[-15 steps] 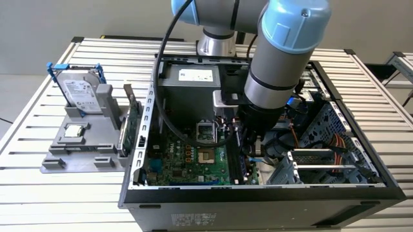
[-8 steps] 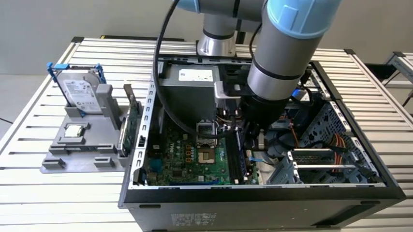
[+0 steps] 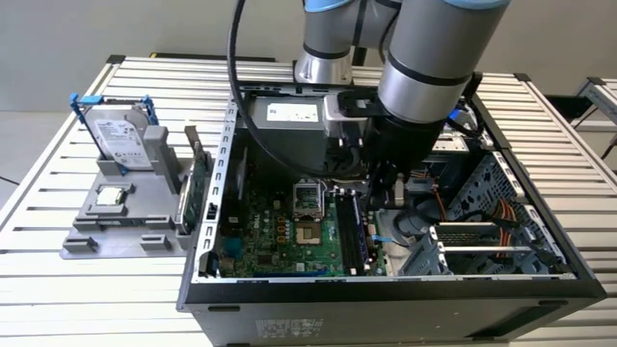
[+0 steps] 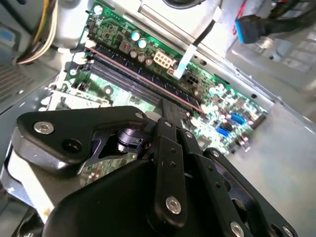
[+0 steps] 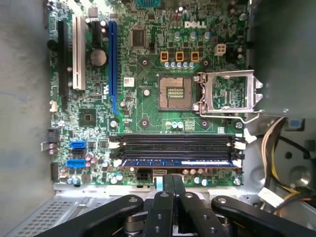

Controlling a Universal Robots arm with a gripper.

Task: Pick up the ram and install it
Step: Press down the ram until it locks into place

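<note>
The ram (image 5: 177, 162) is seen seated in the memory slot nearest the gripper (image 5: 172, 183) on the motherboard (image 5: 148, 106), which lies inside the open computer case (image 3: 386, 293). The gripper's fingers (image 5: 166, 185) are pressed together, empty, just beside the ram. On the grey tray (image 3: 82, 242) outside the case, a hard drive (image 3: 123, 141) stands upright and a small silver chip (image 3: 111, 195) lies flat.

The thin, narrow, bluish circuit-board RAM stick (image 5: 177, 162) is sitting edge-up and level in the memory slot nearest the motherboard's edge, lying parallel beside the empty black slots, at six o'clock from the open processor socket.
</note>
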